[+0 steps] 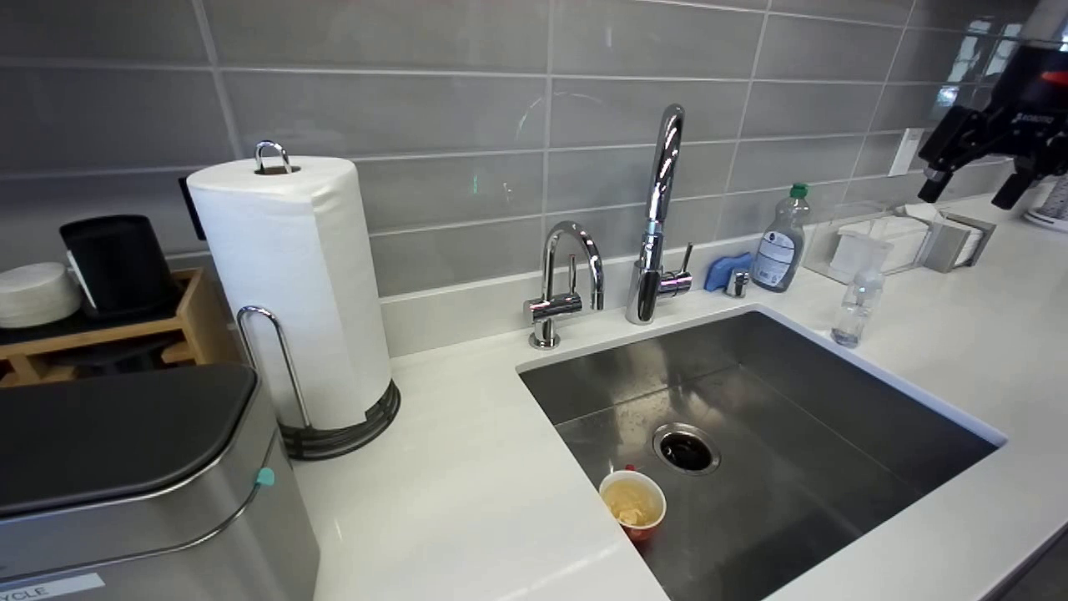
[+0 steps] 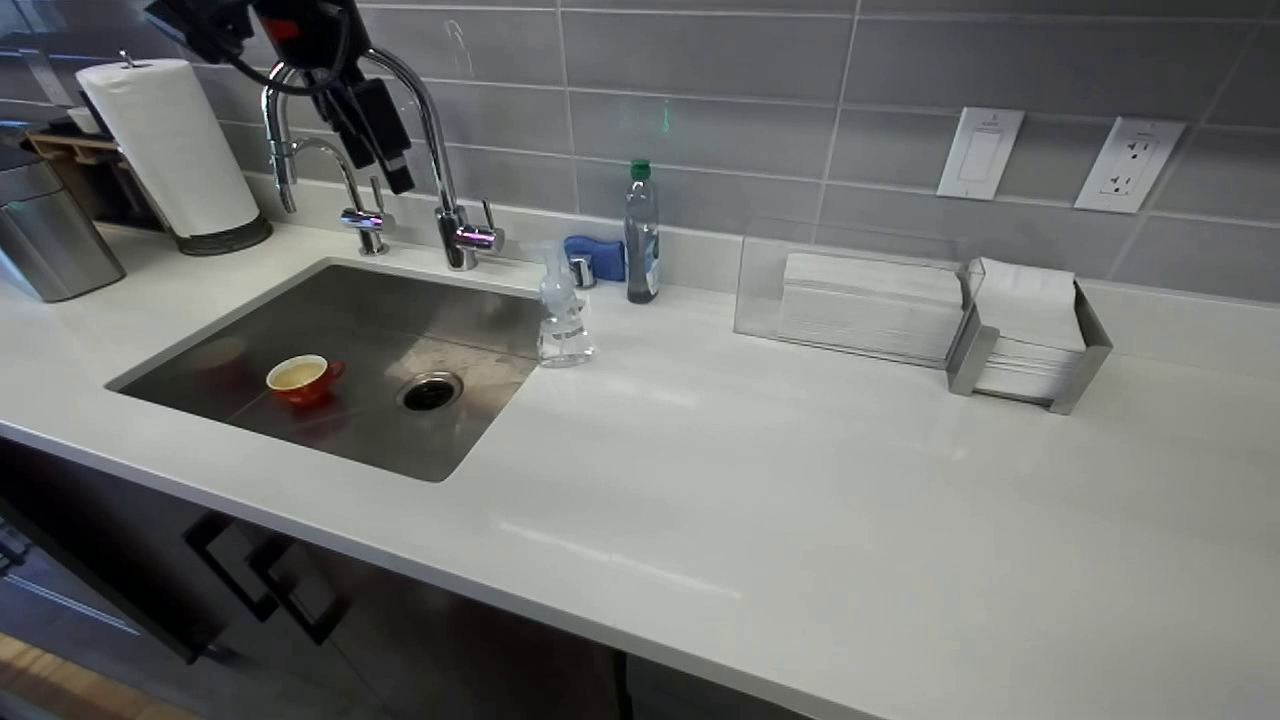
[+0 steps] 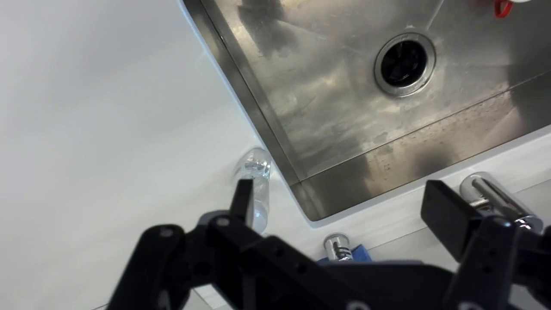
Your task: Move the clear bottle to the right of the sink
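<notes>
The clear bottle (image 1: 856, 307) stands upright on the counter, close beside the sink's edge, in both exterior views (image 2: 564, 325). In the wrist view the bottle (image 3: 255, 165) is partly covered by a fingertip. The steel sink (image 1: 884, 405) is set into the white counter, and it also shows in the other views (image 2: 350, 340) (image 3: 327, 103). My gripper (image 1: 968, 196) is open and empty, high above the counter and apart from the bottle. In the wrist view its fingers (image 3: 338, 189) are wide apart over the sink's corner.
A red cup (image 1: 632, 501) sits in the sink. Two faucets (image 1: 657, 217) (image 1: 551, 305) stand behind it. A soap bottle with green cap (image 2: 642, 235), blue sponge (image 2: 597, 255) and napkin holders (image 2: 870, 305) (image 2: 1030, 335) are along the wall. A paper towel roll (image 1: 279, 284) stands beside the sink.
</notes>
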Controlling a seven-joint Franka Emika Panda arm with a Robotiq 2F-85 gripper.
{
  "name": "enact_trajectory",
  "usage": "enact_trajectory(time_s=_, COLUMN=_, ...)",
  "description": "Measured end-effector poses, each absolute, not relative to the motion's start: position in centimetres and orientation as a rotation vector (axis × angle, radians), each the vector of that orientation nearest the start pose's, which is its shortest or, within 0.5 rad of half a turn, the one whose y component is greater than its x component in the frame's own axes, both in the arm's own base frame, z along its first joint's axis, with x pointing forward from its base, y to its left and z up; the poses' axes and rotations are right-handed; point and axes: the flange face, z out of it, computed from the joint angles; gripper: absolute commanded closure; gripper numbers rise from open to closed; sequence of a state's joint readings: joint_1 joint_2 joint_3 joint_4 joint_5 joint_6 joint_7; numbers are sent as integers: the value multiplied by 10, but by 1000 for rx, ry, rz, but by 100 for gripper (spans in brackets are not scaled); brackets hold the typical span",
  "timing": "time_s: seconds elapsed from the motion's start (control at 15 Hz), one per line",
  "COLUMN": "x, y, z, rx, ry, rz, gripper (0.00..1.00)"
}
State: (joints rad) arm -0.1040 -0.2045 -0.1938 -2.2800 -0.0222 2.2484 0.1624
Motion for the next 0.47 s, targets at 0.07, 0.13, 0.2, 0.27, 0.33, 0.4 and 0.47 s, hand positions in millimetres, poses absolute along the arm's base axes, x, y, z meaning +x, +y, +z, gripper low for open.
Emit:
enact_trajectory(time_s=0.07, x=472, y=-150, z=454, rx=-3045, ry=662, rz=-269, gripper=0)
enact_trajectory(time_s=0.13, x=471, y=-149, z=455, rx=-3046, ry=649, rz=-271, gripper=0)
enact_trajectory(time_s=0.2, x=470, y=-149, z=455, rx=-3047, ry=643, rz=-272, gripper=0)
enact_trajectory(time_s=0.27, x=470, y=-149, z=455, rx=-3048, ry=639, rz=-271, gripper=0)
enact_trajectory(time_s=0.33, x=470, y=-149, z=454, rx=-3048, ry=636, rz=-269, gripper=0)
enact_trajectory(time_s=0.4, x=470, y=-149, z=454, rx=-3049, ry=633, rz=-268, gripper=0)
enact_trajectory(time_s=0.47, x=470, y=-149, z=453, rx=-3049, ry=632, rz=-267, gripper=0)
